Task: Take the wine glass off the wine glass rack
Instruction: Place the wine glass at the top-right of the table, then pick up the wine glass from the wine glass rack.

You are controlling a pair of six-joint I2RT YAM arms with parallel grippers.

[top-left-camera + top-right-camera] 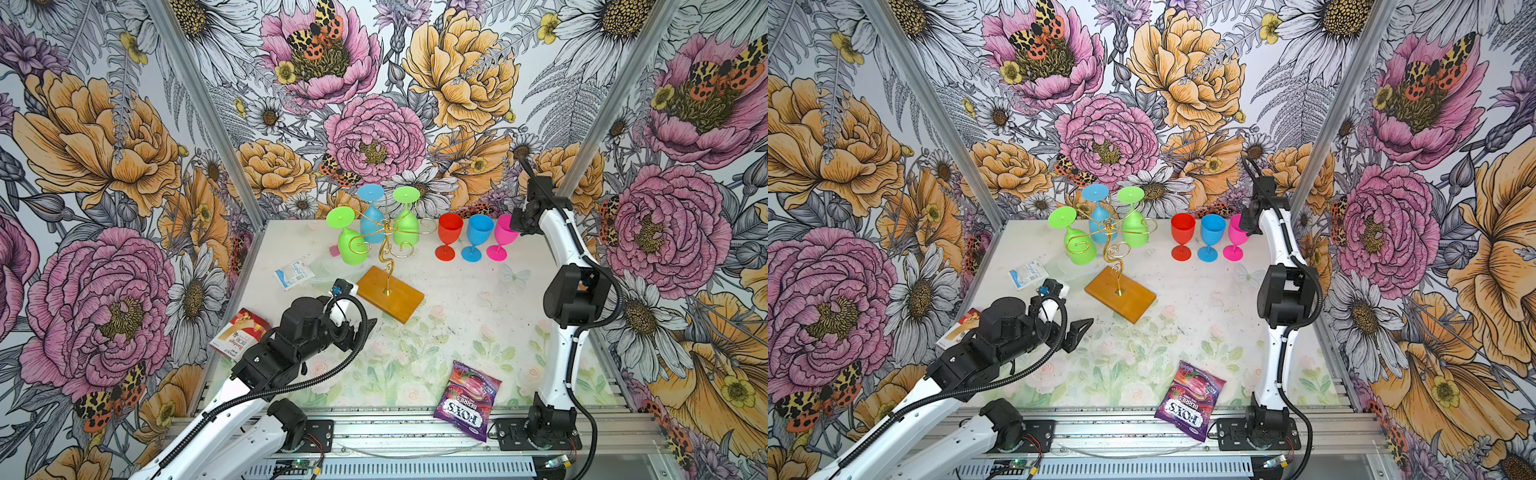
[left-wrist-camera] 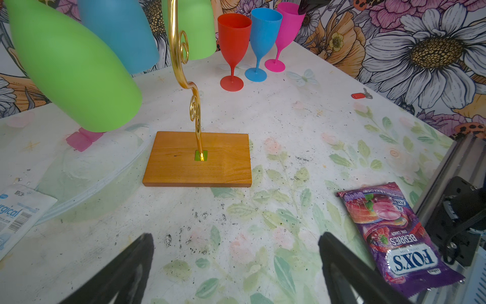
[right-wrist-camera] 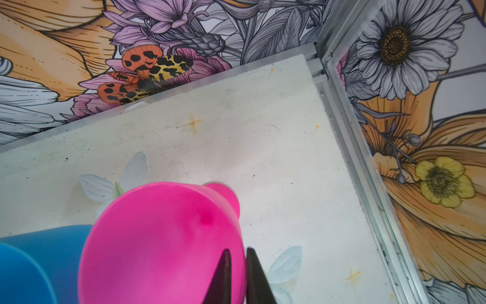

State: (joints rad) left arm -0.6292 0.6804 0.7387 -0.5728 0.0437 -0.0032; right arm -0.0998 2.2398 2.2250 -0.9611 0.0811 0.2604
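Right wrist view: right arm (image 1: 559,237) outstretched, jaws narrowly straddling pink glass (image 3: 157,244) rim (grip unclear).

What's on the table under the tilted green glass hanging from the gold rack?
A small pink block sits on the table below the green glass. The glass hides part of it, so its full shape is unclear.

The right wrist view's bottom edge is cutting off the pink wine glass (image 3: 163,244) and right tool (image 3: 238,252), obscuring any grip.
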